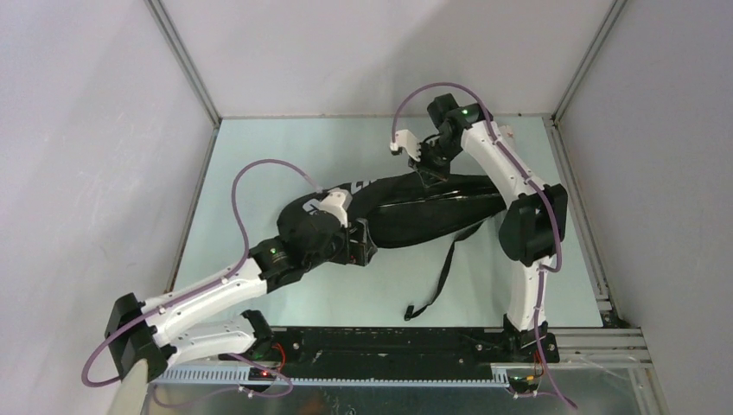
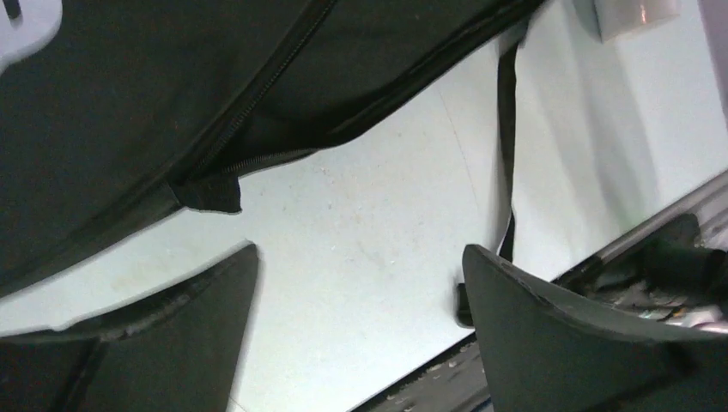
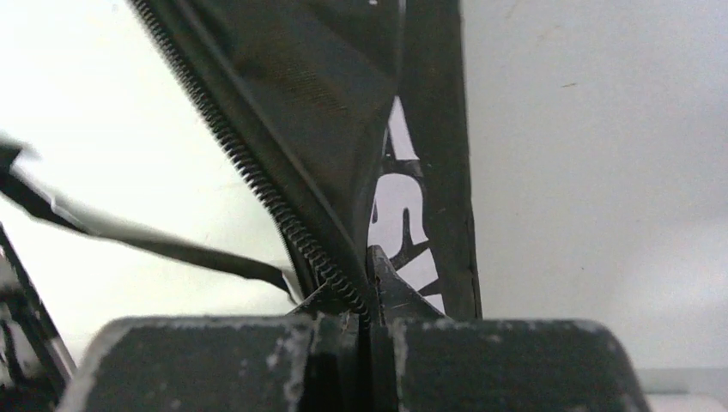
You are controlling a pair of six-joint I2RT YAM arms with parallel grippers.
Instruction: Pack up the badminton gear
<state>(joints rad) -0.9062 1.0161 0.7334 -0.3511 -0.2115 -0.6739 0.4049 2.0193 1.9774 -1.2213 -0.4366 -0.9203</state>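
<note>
The black racket bag (image 1: pixel 432 212) lies across the middle of the table, white lettering on its top. Its strap (image 1: pixel 445 268) trails toward the near edge. My right gripper (image 1: pixel 430 173) is shut on the bag's zipper edge at the far side; in the right wrist view the jaws (image 3: pixel 371 292) pinch the zipper (image 3: pixel 257 184) and the fabric (image 3: pixel 343 112). My left gripper (image 1: pixel 361 246) sits at the bag's near left end. In the left wrist view it (image 2: pixel 360 275) is open and empty, just below the bag (image 2: pixel 129 103). No rackets or shuttlecocks are in view.
The strap's buckle end (image 1: pixel 411 313) lies near the black rail (image 1: pixel 389 341) at the table's front edge. The strap (image 2: pixel 506 129) hangs beside my left gripper's right finger. Grey walls and metal posts close in the table's sides and back.
</note>
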